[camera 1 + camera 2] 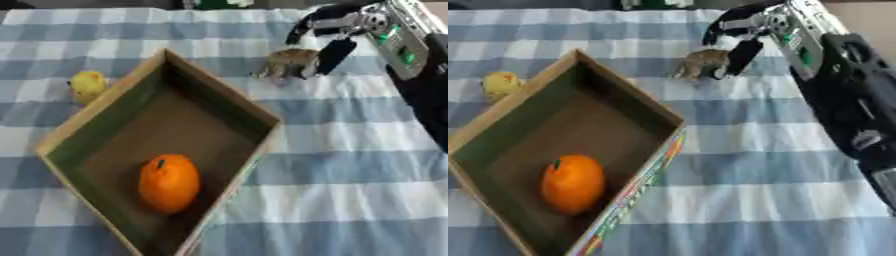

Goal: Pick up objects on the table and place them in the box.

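Orange fruit lying inside cardboard box — already stowed. Brown figure sitting on checked cloth; right robot hand holding open fingers beside it — evidently picking it. Yellow toy waiting beside box.

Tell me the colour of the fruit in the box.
Orange, with a small dark stem; clearest in the left eye view.
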{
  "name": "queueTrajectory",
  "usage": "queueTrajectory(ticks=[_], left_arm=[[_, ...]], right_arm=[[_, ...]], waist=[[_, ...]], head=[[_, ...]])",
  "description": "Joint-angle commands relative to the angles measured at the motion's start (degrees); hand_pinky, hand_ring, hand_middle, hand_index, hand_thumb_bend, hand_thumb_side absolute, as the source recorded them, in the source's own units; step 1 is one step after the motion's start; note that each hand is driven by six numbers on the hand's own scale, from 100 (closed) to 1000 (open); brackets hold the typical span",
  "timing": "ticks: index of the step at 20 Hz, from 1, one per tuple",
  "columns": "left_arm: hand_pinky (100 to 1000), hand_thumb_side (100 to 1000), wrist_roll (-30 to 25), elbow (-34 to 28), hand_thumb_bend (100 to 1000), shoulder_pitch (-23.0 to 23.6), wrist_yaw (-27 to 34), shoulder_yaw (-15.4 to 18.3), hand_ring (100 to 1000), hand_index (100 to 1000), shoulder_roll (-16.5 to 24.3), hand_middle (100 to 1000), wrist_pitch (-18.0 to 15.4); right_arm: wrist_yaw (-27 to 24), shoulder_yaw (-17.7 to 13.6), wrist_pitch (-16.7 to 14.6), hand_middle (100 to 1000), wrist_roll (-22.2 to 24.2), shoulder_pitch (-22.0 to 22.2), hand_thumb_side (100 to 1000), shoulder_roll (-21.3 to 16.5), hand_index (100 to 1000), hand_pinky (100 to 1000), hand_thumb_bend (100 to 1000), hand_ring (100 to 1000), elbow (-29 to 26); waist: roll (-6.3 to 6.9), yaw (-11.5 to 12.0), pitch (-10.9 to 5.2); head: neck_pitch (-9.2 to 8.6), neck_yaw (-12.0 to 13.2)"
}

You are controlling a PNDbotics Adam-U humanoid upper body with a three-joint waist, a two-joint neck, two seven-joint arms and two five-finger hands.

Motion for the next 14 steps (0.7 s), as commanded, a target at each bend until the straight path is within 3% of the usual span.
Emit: queueTrajectory(ticks=[1,5,14], left_arm=[[483,785,-0.2,-0.9,100,-0.9,-0.2,0.0,804,776,1.3,749,-0.1],[484,784,-0.3,-0.9,100,-0.9,-0.2,0.1,805,775,1.2,749,0.0],[484,784,-0.5,-0.9,100,-1.0,-0.3,0.1,806,775,1.1,749,0.0]], right_arm=[[1.2,-0.1,0.1,834,-0.4,-1.5,380,-0.5,902,886,285,973,0.4],[2.2,0.0,-0.2,817,-0.6,-1.1,369,-0.3,882,879,258,967,1.6],[1.7,0.1,0.8,691,-2.3,-1.4,288,0.3,763,845,100,924,1.7]], waist=[[-0.02,0.2,-1.16],[0.02,0.4,-0.92],[0.14,0.4,-0.91]], head=[[-0.70,-0.3],[-0.77,-0.4],[-0.80,-0.5]])
